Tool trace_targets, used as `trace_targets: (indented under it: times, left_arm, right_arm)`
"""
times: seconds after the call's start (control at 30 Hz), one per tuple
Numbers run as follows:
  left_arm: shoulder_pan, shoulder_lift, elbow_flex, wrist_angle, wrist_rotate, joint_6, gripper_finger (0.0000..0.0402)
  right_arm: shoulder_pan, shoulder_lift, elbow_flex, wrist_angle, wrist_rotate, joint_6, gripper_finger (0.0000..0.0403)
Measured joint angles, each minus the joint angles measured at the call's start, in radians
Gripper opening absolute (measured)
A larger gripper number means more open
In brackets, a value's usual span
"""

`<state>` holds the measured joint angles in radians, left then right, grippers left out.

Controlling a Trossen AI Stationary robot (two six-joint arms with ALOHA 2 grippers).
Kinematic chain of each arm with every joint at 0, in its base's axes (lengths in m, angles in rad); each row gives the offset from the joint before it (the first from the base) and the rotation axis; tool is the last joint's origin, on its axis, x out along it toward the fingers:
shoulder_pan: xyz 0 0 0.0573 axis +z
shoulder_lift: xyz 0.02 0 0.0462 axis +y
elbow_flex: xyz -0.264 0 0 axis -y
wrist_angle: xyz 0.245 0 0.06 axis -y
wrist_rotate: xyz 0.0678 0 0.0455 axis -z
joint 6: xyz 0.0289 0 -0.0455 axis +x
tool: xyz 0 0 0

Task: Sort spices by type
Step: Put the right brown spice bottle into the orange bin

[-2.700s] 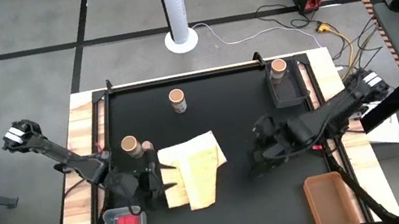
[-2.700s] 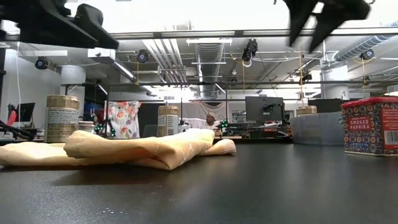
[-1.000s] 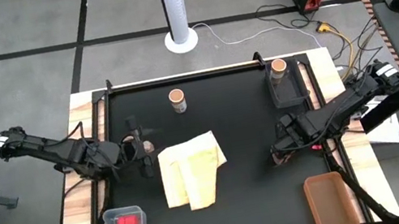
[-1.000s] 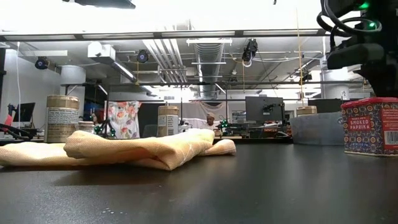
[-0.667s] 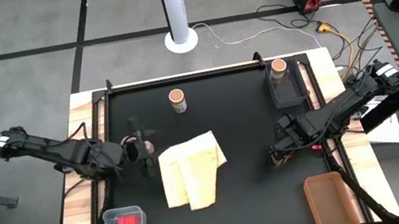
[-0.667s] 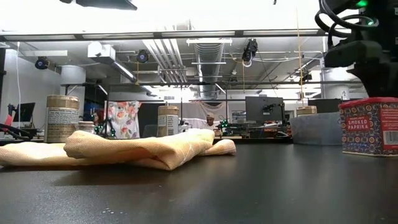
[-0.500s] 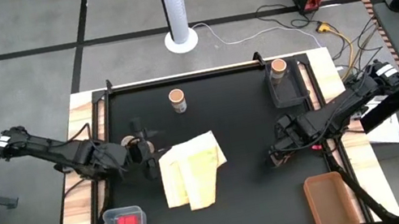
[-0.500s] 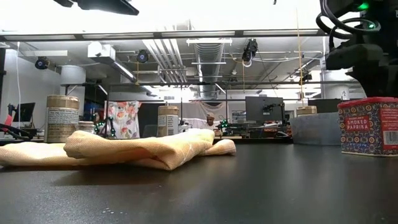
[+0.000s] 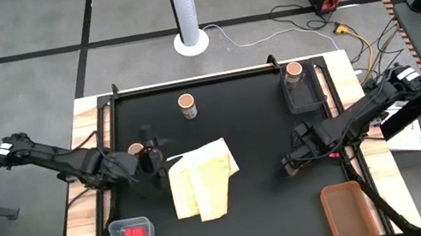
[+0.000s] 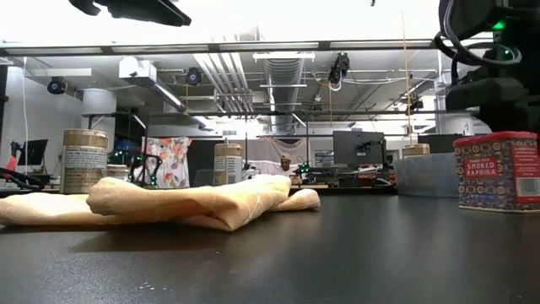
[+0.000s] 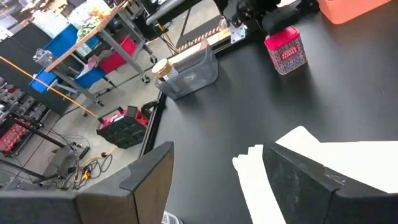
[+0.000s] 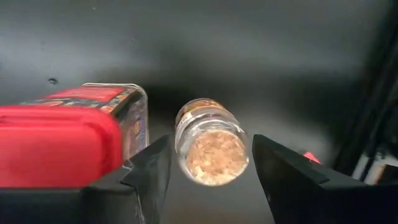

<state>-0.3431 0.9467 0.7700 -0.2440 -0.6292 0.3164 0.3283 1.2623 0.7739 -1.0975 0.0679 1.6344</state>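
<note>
Leftward since earlier, the red paprika tin is sliding on the tabletop; right gripper, jaws open, is straddling a small jar beside it, probably next closing to grasp.

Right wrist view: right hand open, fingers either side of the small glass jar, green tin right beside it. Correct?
Not green. The tin beside the small glass jar is red, as the right wrist view shows. The rest holds: the right hand is open, with a finger on either side of the jar. The left hand is open by the yellow cloth.
</note>
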Motion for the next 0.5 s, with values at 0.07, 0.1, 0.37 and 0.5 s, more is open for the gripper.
trace_targets:
  times: [0.07, 0.1, 0.37, 0.5]
  left_arm:
    - [0.0, -0.005, 0.0, 0.0, 0.0, 0.0, 0.023]
    - [0.0, -0.007, 0.0, 0.001, 0.0, 0.0, 0.023]
    - [0.0, -0.013, 0.001, 0.002, 0.0, 0.007, 0.023]
    - [0.0, -0.013, 0.001, 0.002, 0.0, 0.007, 0.023]
  right_arm:
    - [0.0, 0.001, -0.013, 0.034, 0.0, 0.0, 0.0216]
    - [0.0, 0.0, -0.017, 0.047, 0.0, 0.0, 0.0216]
    - [0.0, 0.0, -0.045, 0.064, 0.007, 0.016, 0.0211]
    - [0.0, -0.001, -0.045, 0.064, 0.012, 0.016, 0.0184]
